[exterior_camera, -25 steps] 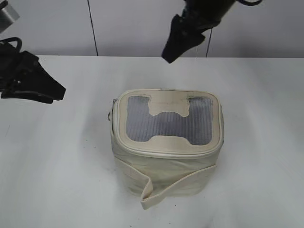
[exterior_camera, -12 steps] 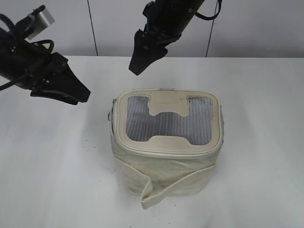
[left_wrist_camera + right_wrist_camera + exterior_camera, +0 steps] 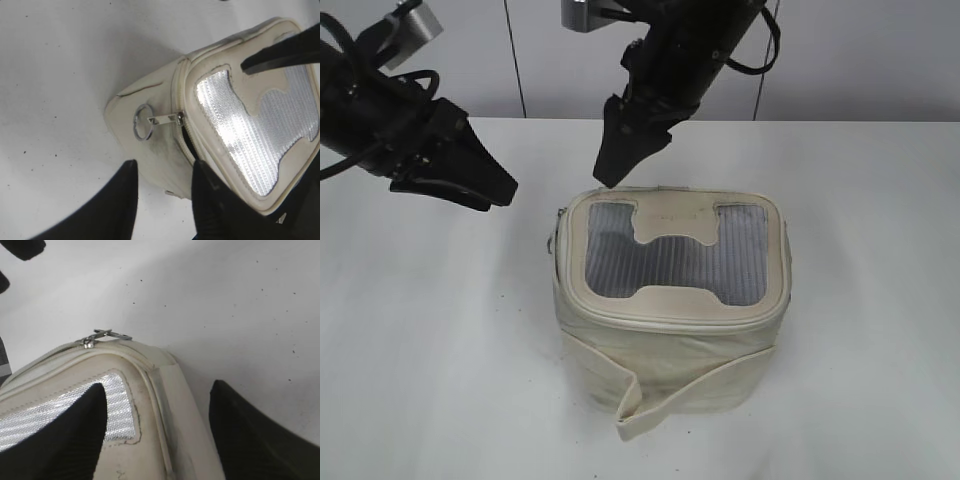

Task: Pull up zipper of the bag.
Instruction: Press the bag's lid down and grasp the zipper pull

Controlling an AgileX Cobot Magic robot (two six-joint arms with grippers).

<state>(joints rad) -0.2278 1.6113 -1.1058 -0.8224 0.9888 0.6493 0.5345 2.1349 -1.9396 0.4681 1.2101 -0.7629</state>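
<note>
The cream bag [image 3: 670, 330] stands mid-table, its lid with grey mesh window and H-shaped patch facing up. The zipper [image 3: 181, 130] runs round the lid rim; in the left wrist view a silver slider with ring pull [image 3: 145, 121] lies on the bag's side, with a short gap in the track beside it. The slider also shows in the right wrist view [image 3: 102, 336] and the exterior view [image 3: 558, 228]. My left gripper [image 3: 500, 190] is open, left of the bag [image 3: 162, 172]. My right gripper [image 3: 615, 165] is open above the lid's back-left corner [image 3: 157, 400].
The white table [image 3: 860, 300] extends all round the bag. A loose cream strap [image 3: 660, 400] hangs off the bag's front. A grey wall with dark seams [image 3: 515, 60] stands behind the table.
My right gripper has come down and left from above the bag's back to the lid's back-left corner. My left gripper has moved right, toward the bag's left side.
</note>
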